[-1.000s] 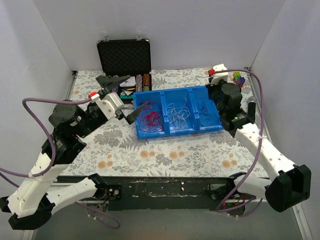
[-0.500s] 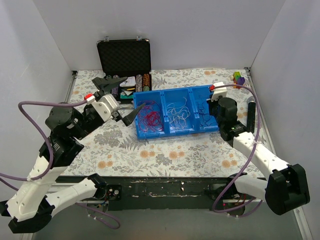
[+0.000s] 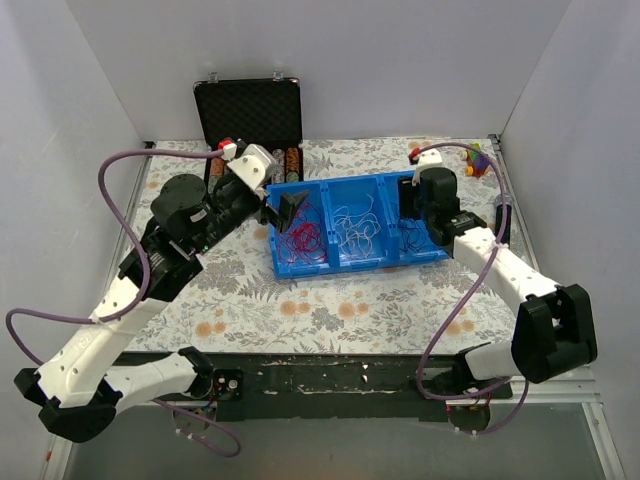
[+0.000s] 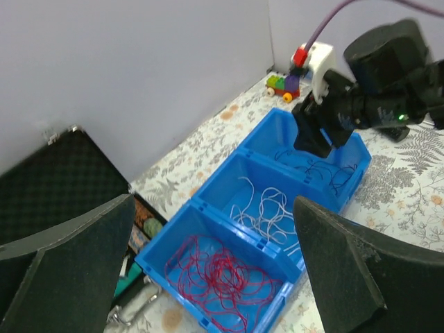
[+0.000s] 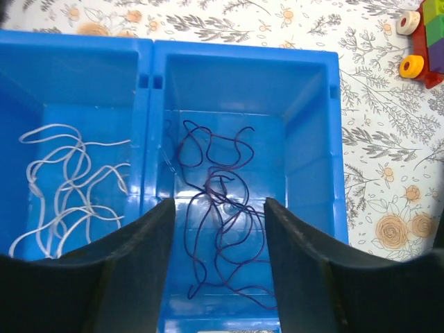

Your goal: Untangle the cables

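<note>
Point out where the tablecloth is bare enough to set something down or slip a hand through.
Widest free patch: the floral cloth between the blue bin's front wall and the near edge. A smaller strip lies behind the bin, between black case and toy. Crowded: the bin holds cables, left gripper and right gripper over its ends.

Tabletop at lower centre lies open; the blue bin, black case, left gripper and right gripper crowd mid-frame.
</note>
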Tool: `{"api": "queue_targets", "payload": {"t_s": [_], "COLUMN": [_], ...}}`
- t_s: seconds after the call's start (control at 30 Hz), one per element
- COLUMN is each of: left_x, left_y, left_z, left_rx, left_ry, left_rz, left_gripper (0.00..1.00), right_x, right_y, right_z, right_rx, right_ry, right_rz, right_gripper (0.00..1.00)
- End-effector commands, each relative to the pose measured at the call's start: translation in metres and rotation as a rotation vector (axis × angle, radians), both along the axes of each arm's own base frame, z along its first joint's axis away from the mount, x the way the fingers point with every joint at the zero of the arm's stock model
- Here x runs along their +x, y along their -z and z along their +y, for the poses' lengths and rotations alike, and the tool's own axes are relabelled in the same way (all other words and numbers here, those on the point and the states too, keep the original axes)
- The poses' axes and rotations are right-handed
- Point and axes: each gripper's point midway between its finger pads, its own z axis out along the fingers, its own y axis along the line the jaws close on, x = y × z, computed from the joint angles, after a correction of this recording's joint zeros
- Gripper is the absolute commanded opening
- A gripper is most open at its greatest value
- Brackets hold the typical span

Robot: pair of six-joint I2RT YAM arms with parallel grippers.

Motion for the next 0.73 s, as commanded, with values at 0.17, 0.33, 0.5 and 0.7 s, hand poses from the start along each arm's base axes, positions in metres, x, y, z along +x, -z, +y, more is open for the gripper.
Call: {"api": "queue_targets", "payload": {"t_s": [0.17,0.33,0.5,0.7], "left_x": [0.026,0.071,0.106,0.106], "left_y": [0.038,0.027,0.028,0.067], "left_z": [0.017,0.039,0.086,0.137], "left_rx": [-0.018,-0.078,-0.091,-0.119], "left_ry": [-0.179,-0.244,-0.333,-0.431], "left_rz": [0.192,0.287,0.332,0.422], "left_gripper": [0.98,0.98,0.98,0.98], "right_x": [-0.042,-0.075,-0.106,-0.128], "right_y": [-0.048,-0.059,-0.069,-0.062], "right_z": [0.016,0.025,0.034,0.033], "right_rx": [0.231,0.326,0.398,0.413], "right_ry": [-0.049,-0.099,-0.206,-0.24], "right_rz": [-0.01,0.047,0.016,0.036], "right_gripper": [0.85,0.87,0.88,0.89]}}
